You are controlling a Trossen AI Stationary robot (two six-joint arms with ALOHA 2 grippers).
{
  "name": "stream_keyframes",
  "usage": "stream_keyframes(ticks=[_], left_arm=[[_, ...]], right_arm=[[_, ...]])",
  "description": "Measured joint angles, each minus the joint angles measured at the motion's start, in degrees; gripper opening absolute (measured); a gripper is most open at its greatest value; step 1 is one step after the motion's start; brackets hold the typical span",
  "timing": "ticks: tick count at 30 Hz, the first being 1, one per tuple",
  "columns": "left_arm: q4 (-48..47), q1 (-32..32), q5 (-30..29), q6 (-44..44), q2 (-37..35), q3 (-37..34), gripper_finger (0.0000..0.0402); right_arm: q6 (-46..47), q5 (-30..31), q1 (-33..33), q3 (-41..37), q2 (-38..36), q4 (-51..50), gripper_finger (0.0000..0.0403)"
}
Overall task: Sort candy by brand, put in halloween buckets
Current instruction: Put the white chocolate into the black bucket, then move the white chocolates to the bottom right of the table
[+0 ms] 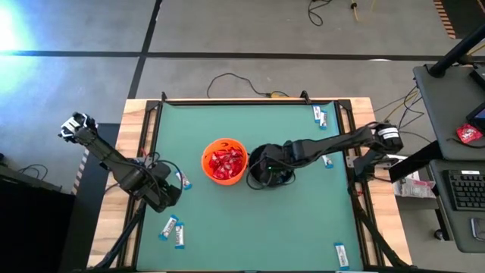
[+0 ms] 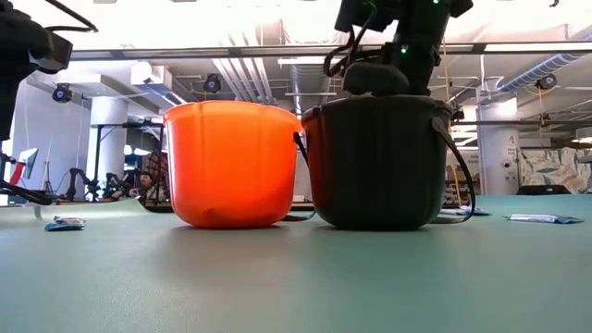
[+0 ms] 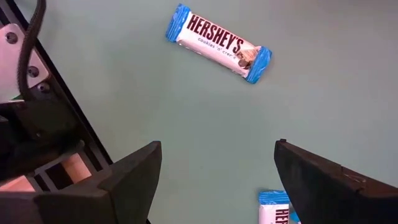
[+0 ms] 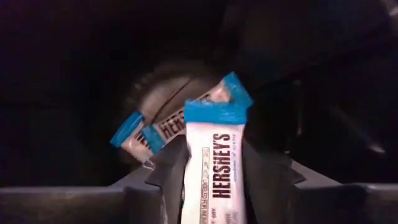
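Left gripper (image 3: 214, 177): jaws stood wide apart over the green table (image 3: 323, 74), nothing between them.
Whole bar (image 3: 218, 43): a white Hershey's bar with blue ends lay flat and slanted on the table, well ahead of the fingertips and apart from them.
Second bar (image 3: 275, 210): only a blue-and-white end showed, just inside one finger (image 3: 336, 186), near its base.
Table edge (image 3: 62, 118): a dark rail ran beside the other finger (image 3: 118, 186).

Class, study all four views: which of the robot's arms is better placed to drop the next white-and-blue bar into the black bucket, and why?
Right. The right gripper sits inside the black bucket with a white-and-blue bar between its fingers. The left gripper hovers open above loose bars at the table's left edge.
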Motion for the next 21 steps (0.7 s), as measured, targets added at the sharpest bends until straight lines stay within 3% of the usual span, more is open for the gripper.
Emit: stream_keyframes(ticks=[9,13,16,21], left_arm=[[1.5,0.0,0.3,-0.6,-0.1,-0.6,0.0295],[1.5,0.0,1.4,-0.7,-0.1,-0.6,0.0295],[1.5,0.1,1.6,-0.7,-0.2,-0.6,0.0295],[1.6,1.1,1.6,-0.8,-0.2,-0.6,0.0295]], right_arm=[[2.9,0.8,-0.1,0.7,-2.1,-2.9,0.0201],[5.3,1.5,-0.1,2.9,-7.9,-8.2,0.0230],[8.4,5.4,-0.1,4.0,-12.9,-12.0,0.0248],[13.9,7.0,-3.0,4.0,-21.3,-12.8,0.0267]])
